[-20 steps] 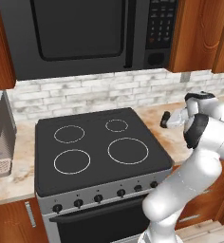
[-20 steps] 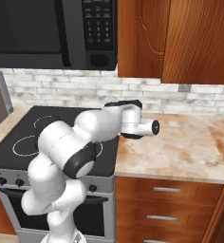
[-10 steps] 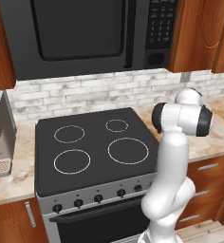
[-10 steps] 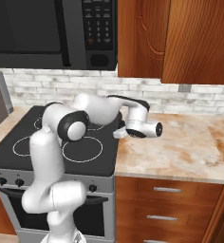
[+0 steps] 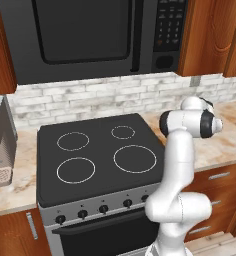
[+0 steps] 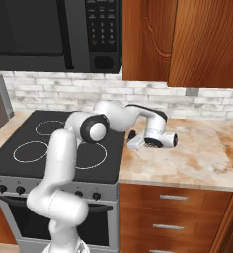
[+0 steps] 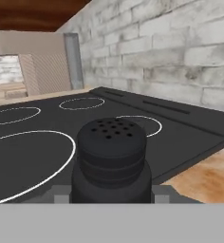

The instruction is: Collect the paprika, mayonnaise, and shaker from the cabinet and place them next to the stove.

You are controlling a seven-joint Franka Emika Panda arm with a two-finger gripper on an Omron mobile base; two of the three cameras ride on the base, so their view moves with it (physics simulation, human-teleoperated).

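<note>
Pinching the shaker [image 7: 112,159], the tool [image 6: 134,141] hangs low over the table [image 6: 187,163] beside the stove [image 6: 59,148]. I think the shaker is not set down yet, and no jars stand there.

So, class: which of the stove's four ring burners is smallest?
The back right burner on the stove: its white ring is clearly smaller than the other three, nearest the brick wall.
</note>
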